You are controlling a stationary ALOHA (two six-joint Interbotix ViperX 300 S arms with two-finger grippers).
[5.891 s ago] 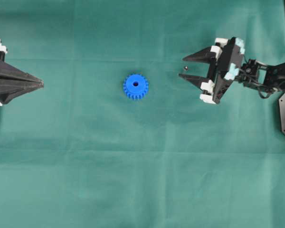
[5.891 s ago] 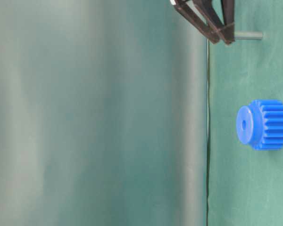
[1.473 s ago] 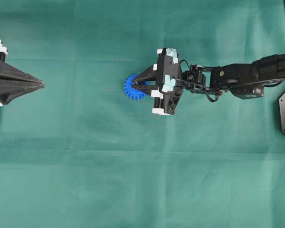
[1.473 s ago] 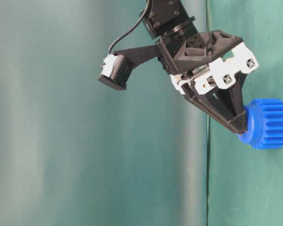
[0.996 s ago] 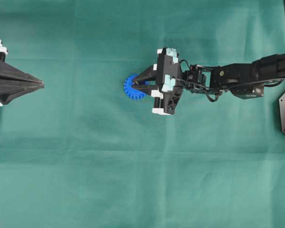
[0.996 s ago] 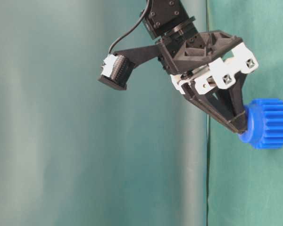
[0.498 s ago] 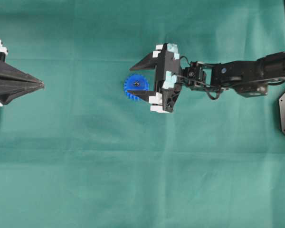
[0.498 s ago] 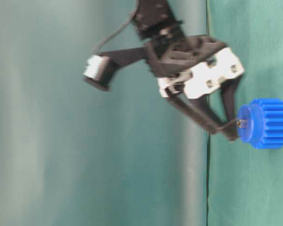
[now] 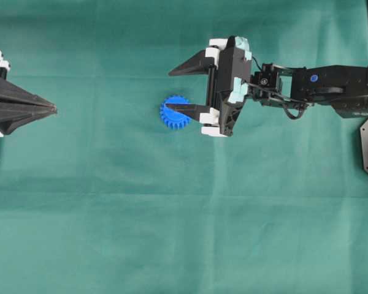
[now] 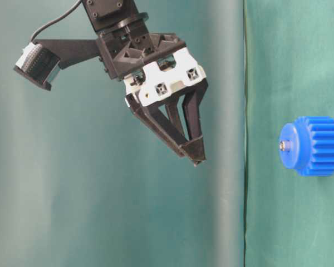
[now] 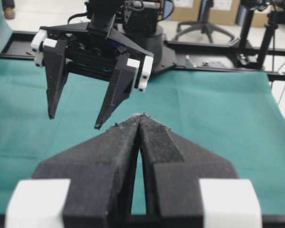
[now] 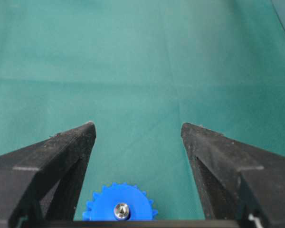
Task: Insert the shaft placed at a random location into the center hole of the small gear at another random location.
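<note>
green cloth (image 9: pixel 172 233) covers the tabletop, and on it sits one small gear (image 9: pixel 172 113), near the middle and a little toward the far edge, with one shaft (image 12: pixel 121 209) standing in its center hole (image 10: pixel 282 146), a short silver tip poking out of the hub. two grippers are in view: the right gripper (image 9: pixel 175 90) hangs raised above the gear with its fingers spread wide and holding nothing, while the left gripper (image 9: pixel 52 110) rests at the left edge with its fingers pressed together, empty.
</note>
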